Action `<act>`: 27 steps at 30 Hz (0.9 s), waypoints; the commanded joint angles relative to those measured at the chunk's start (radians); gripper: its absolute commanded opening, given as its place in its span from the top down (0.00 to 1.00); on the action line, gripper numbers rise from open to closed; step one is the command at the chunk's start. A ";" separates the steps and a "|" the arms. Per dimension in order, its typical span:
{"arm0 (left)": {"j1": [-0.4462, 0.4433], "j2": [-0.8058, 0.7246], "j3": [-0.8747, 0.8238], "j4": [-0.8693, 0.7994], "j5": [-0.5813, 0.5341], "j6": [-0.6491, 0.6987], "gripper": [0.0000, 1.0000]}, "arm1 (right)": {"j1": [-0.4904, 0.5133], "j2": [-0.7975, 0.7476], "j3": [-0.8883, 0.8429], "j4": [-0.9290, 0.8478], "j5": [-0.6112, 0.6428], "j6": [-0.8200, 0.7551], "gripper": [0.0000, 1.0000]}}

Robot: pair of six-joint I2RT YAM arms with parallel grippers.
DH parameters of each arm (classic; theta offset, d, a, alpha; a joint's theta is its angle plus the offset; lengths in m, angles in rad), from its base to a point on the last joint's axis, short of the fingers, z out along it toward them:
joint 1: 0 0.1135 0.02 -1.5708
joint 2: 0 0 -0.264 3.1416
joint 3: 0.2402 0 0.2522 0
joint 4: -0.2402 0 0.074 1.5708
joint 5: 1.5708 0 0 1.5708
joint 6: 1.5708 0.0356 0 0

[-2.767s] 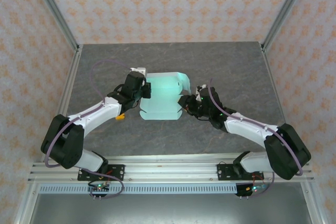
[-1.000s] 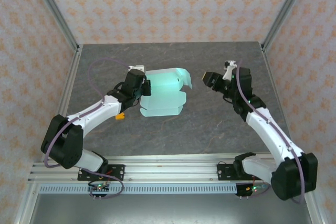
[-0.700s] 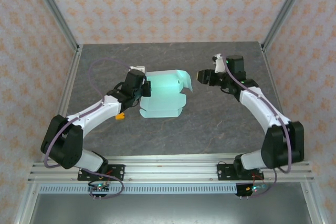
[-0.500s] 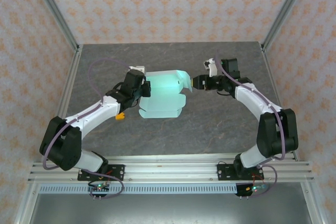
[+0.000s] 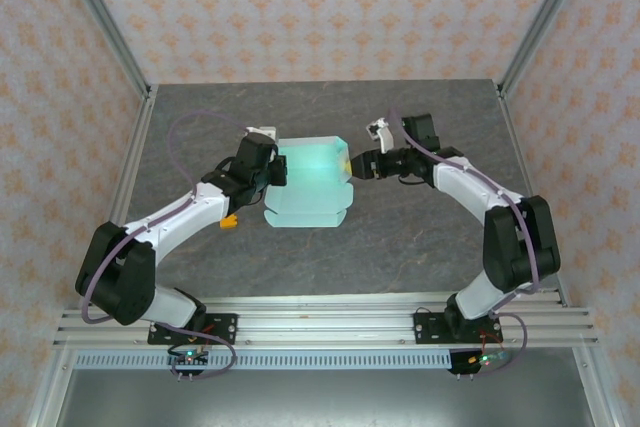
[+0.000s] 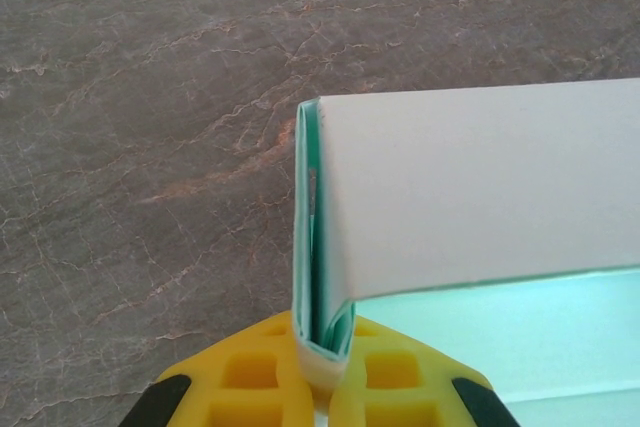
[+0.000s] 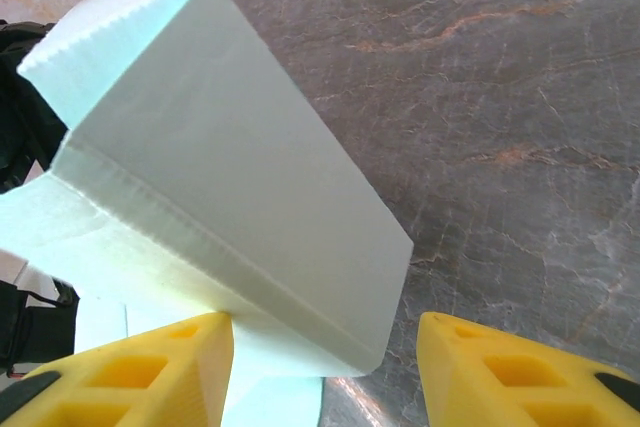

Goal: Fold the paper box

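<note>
R gripper (image 5: 352, 165) now at paper box (image 5: 310, 187) edge

Overhead camera looks down from behind; both wrist cameras closely share the paper box (image 5: 308, 187).

I see the paper box (image 5: 308, 189) as a pale mint-blue sheet of thin card, partly folded and not yet a closed box. It lies near the middle of the grey, stone-patterned table (image 5: 420, 247).

From above, its near half lies flat, with rounded flaps along both side edges. The far half is raised and looks a brighter green.

In the left wrist view, a dull whitish outer panel folds over the mint inner face. The doubled left edge stands upright, pinched in the left gripper (image 6: 322, 352).

In the right wrist view, a creased panel tilts up off the table. Its near corner sits between the spread fingers of the right gripper (image 7: 325, 347). I cannot tell whether it touches them.
</note>
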 commanded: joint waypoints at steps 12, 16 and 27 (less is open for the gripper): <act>0.001 -0.031 0.019 -0.010 0.055 0.016 1.00 | 0.085 -0.014 0.078 -0.022 0.183 -0.094 0.50; 0.000 -0.035 0.018 -0.015 0.057 0.017 1.00 | 0.098 -0.020 0.082 -0.001 0.236 -0.086 0.52; -0.003 -0.048 0.020 -0.030 0.058 0.024 1.00 | 0.198 -0.037 0.096 0.027 0.559 -0.102 0.56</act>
